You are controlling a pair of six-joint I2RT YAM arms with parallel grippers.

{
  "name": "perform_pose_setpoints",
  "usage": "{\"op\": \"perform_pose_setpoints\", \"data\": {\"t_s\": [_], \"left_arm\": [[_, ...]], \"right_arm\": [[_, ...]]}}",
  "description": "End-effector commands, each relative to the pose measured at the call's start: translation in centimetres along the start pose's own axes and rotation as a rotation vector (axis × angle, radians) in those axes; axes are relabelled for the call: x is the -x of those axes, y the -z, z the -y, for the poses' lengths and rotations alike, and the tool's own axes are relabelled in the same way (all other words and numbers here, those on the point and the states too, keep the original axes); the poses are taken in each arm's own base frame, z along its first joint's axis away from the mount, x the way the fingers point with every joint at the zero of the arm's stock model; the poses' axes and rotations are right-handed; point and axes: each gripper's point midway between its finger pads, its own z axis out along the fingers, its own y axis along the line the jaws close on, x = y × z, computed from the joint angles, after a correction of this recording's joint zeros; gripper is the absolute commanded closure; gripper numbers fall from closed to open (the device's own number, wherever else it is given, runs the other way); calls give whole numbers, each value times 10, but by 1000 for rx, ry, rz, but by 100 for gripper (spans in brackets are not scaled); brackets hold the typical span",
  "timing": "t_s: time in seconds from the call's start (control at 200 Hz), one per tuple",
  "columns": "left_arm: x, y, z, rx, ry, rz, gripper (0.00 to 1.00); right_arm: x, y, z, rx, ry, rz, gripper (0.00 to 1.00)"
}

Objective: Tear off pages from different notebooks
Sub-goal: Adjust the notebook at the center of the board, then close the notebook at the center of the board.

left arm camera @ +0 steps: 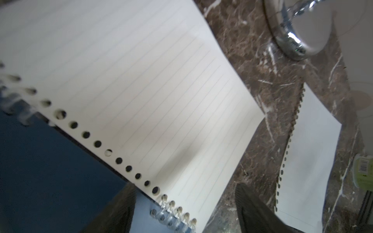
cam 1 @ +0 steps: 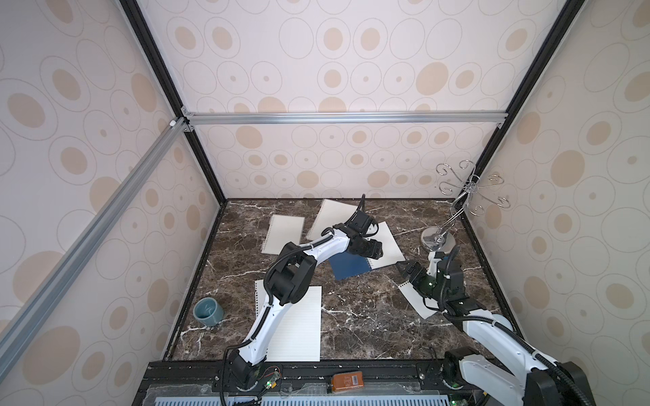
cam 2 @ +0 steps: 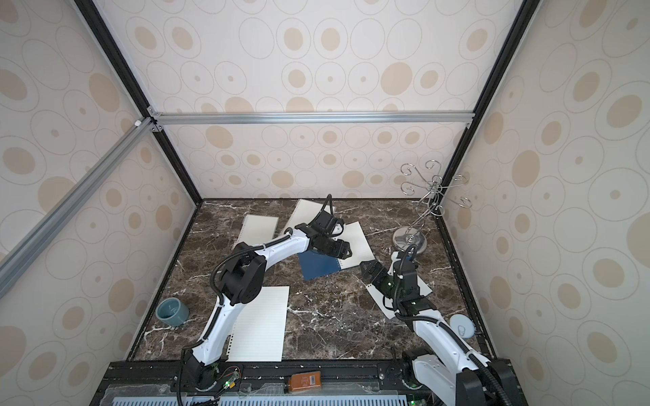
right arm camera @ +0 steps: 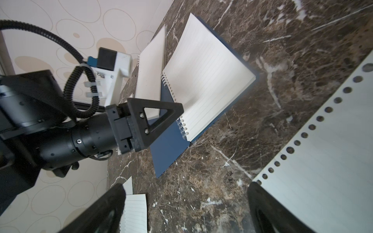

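Two arms here, and the left end effector (cam 1: pixel 375 250) is clearly nearer: in a top view it hangs open just above the blue notebook (cam 1: pixel 350 270) mid-frame on the desk (cam 1: pixel 351 316). Left wrist view: its spiral (left arm camera: pixel 171 216) runs lower middle to upper left, last bound coils between the spread fingers (left arm camera: pixel 252 207). Right wrist view: right end effector (right arm camera: pixel 186 187) open, empty, notebook up-centre, well apart.

The left gripper (left arm camera: pixel 184 188) hangs with its two dark fingers (left arm camera: pixel 255 211) spread wide, pinching nothing. Between and ahead of them lies a lined page (left arm camera: pixel 141 80) of the blue-covered notebook (left arm camera: pixel 50 171). The few holes nearest the fingers sit on the wire spiral (left arm camera: pixel 173 217), and the next run is free of it. Outside one finger a loose page (left arm camera: pixel 308 161) lies on the marble table (left arm camera: pixel 252 60). Farther ahead stands a chrome base (left arm camera: pixel 298 30).
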Motion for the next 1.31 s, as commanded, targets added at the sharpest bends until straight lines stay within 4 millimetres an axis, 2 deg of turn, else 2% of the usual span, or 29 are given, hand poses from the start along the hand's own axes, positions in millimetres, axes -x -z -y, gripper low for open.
{"op": "perform_pose_setpoints", "data": {"t_s": [0.0, 0.13, 0.21, 0.335, 0.465, 0.55, 0.64, 0.705, 0.75, 0.8, 0.88, 0.985, 1.04, 1.301], "left_arm": [[-20, -9, 2, -16, -14, -70, 23], [-41, -7, 27, -80, -36, -95, 23], [-61, -5, 48, -148, -46, -131, 23], [-78, 0, 78, -234, -55, -147, 23], [-76, 3, 107, -324, -59, -124, 23], [-65, 10, 118, -363, -66, -89, 23], [-44, 29, 122, -347, -84, -31, 23], [-27, 49, 115, -304, -92, 27, 23], [-15, 63, 103, -248, -90, 66, 21], [-4, 76, 84, -180, -81, 96, 20], [12, 89, 43, -68, -45, 137, 19], [20, 84, 0, 0, -6, 125, 19], [23, 78, -14, 21, 0, 117, 19], [38, 62, -62, 117, 42, 108, 19]], "right_arm": [[1, 5, 1, -23, 21, -6, 3], [6, 10, 0, -54, 40, -14, 3], [11, 12, -1, -64, 50, -20, 3], [16, 13, -3, -56, 49, -26, 3], [12, 9, -2, -36, 31, -48, 3], [4, 5, 0, -20, 7, -79, 2], [-5, 1, 6, -16, -18, -107, 1], [-15, -2, 8, -4, -35, -151, 0], [-21, -5, 9, 5, -57, -179, 0], [-24, -9, 10, 21, -79, -188, 0], [-29, -14, 12, 32, -109, -196, 0], [-37, -21, 11, 4, -92, -220, 0], [-42, -26, 12, -16, -84, -240, 0], [-51, -41, 18, -44, -93, -273, 1]]}}
